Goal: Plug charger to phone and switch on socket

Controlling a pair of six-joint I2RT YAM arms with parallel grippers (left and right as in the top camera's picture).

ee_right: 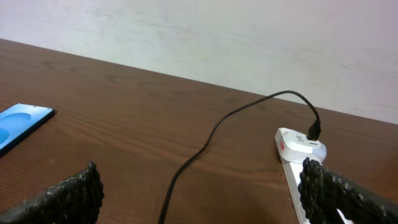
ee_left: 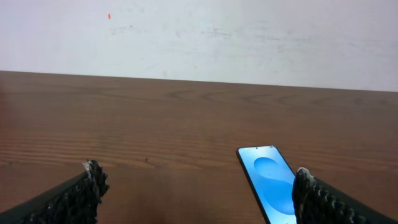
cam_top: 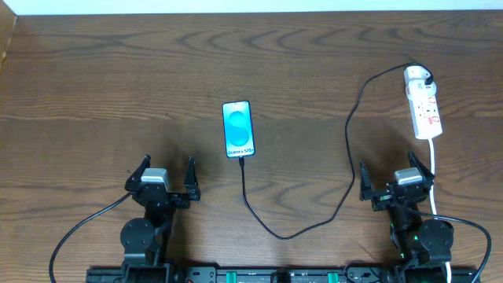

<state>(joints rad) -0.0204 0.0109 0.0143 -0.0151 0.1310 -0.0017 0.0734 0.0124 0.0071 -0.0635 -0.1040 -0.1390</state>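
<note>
The phone (cam_top: 238, 129) lies flat mid-table, blue screen up; it also shows in the left wrist view (ee_left: 271, 183) and at the left edge of the right wrist view (ee_right: 18, 123). The black charger cable (cam_top: 314, 224) runs from the phone's near end in a loop to the white plug (cam_top: 418, 76) sitting in the socket (cam_top: 425, 110), a white power strip at the right; the strip shows in the right wrist view (ee_right: 297, 147). My left gripper (cam_top: 164, 179) is open, near-left of the phone. My right gripper (cam_top: 398, 182) is open, near the strip's near end.
The power strip's white cord (cam_top: 433, 173) runs toward the near edge past my right gripper. The brown wooden table (cam_top: 118, 86) ends at a white wall at the far side.
</note>
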